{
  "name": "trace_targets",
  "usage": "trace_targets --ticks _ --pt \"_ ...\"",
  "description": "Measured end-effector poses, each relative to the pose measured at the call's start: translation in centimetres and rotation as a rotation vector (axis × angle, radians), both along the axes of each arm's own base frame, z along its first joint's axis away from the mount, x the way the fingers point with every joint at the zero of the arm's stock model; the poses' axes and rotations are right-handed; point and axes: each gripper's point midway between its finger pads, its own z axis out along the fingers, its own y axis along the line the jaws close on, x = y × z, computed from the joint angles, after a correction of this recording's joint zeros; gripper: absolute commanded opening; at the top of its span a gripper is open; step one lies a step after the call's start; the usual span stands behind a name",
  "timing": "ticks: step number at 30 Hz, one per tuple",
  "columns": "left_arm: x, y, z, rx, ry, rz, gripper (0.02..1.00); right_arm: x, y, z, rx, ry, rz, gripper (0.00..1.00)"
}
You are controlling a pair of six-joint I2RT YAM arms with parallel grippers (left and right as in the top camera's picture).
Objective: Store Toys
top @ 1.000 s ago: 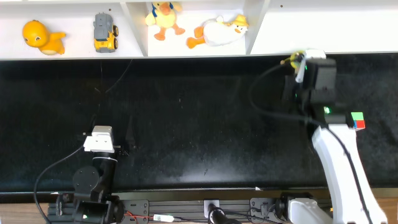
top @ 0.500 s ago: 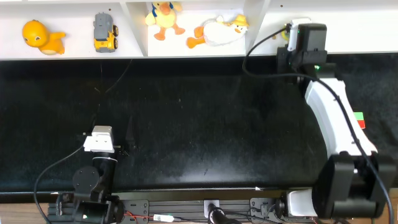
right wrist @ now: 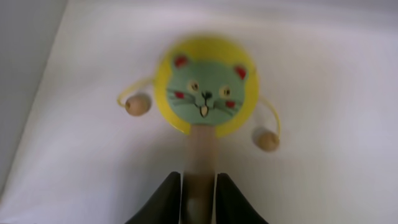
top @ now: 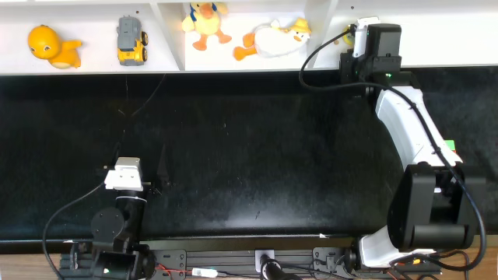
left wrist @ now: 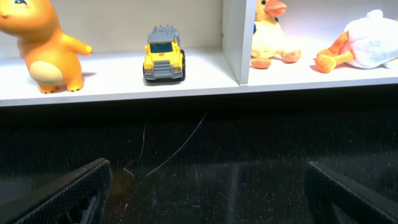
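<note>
The right tool [right wrist: 198, 186] is opening to let go of the pale wooden handle of a round rattle drum with a yellow rim and green cat face [right wrist: 206, 93]. The handle's lower end is hidden between the fingers. The drum is at the left of the right-hand compartment of the white shelf [top: 443, 31], close to the divider wall. Its two wooden beads [right wrist: 137, 104] hang out on strings to either side. Whether the drum rests on the shelf floor or hangs just above it cannot be told.

From above, the arm covers nearly all of the drum. It also covers most of a small green-edged thing [top: 450, 145] on the black tabletop [top: 233, 155], too little of which shows to name.

The left tool [left wrist: 206, 167] is spread wide, well above the near left tabletop. Its view cuts off three of the toys on the far shelf:
- the orange plastic figure [left wrist: 43, 50]
- the yellow plush duck [left wrist: 270, 37]
- the white plush duck [left wrist: 373, 40]

The yellow and grey toy truck [left wrist: 165, 53] shows whole.
</note>
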Motion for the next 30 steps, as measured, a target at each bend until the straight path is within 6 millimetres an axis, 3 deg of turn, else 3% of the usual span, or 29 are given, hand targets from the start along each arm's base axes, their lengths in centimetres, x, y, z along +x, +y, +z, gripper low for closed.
trace_targets --ticks 4,8,13,18,23,30 --pt "0.0 0.0 0.0 0.000 0.000 0.000 0.998 0.7 0.3 0.7 0.005 -0.039 0.007 0.367" --pt "0.0 0.0 0.0 0.000 0.000 0.000 0.998 0.6 0.7 0.6 0.024 -0.034 0.020 0.649" --pt "0.0 0.0 0.0 0.000 0.000 0.000 0.998 -1.5 1.2 -0.7 0.037 0.069 0.033 0.996" --pt "0.0 0.0 0.0 0.000 0.000 0.000 0.998 -4.6 1.7 2.1 0.031 0.072 0.048 0.998" --pt "0.0 0.0 0.0 0.000 0.000 0.000 0.998 -9.3 1.6 5.2 0.030 0.049 0.047 0.996" --pt "0.0 0.0 0.0 0.000 0.000 0.000 0.998 -17.7 1.3 5.5 0.029 0.144 0.045 0.996"
